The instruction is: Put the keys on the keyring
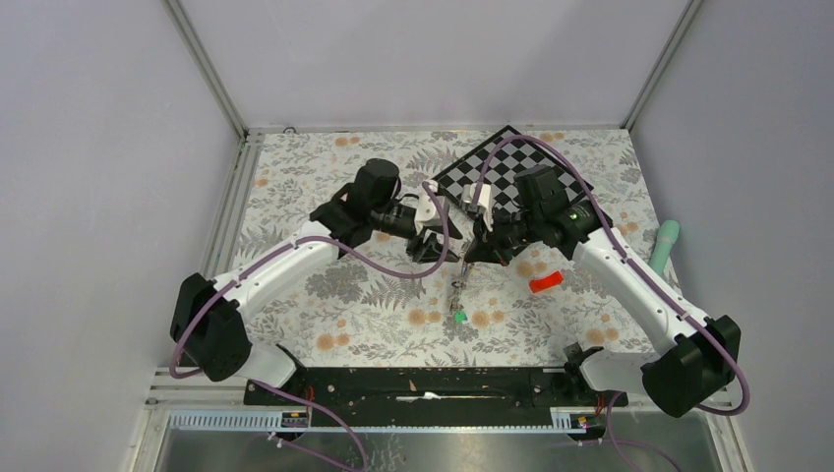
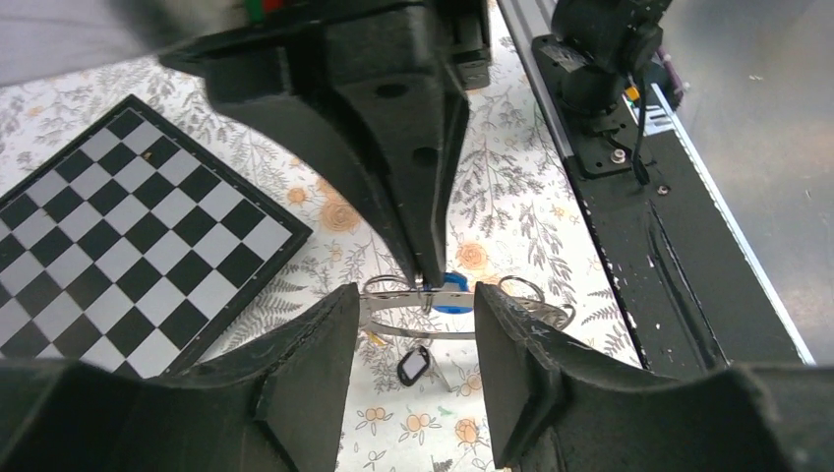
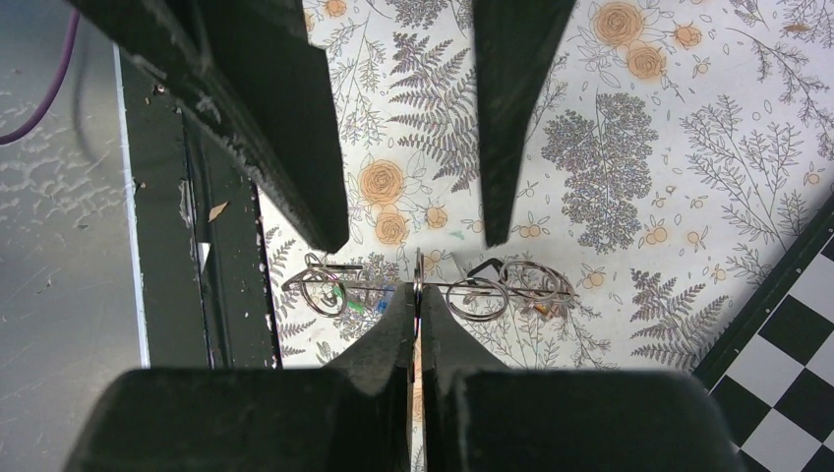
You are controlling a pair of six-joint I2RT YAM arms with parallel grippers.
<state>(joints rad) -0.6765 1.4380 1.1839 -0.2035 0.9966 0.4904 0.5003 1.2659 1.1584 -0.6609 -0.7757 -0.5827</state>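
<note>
The keyring (image 2: 413, 334) is a thin silvery hoop held in the air between both grippers; it is a fine line in the right wrist view (image 3: 452, 286). Small split rings (image 3: 477, 297) hang on it, with a blue-tagged key (image 2: 454, 300) and a black-tagged key (image 2: 413, 366). A green tag (image 1: 459, 317) shows below the bunch. My right gripper (image 3: 418, 290) is shut on the thin ring metal and reaches in from above in the left wrist view (image 2: 413, 177). My left gripper (image 2: 415, 295) is spread open, its fingers (image 2: 315, 364) on either side of the hoop.
A black-and-white chequered board (image 1: 497, 167) lies behind the grippers. A red oblong block (image 1: 546, 282) lies to the right, and a teal object (image 1: 666, 246) is at the right wall. The black base rail (image 1: 423, 383) runs along the near edge.
</note>
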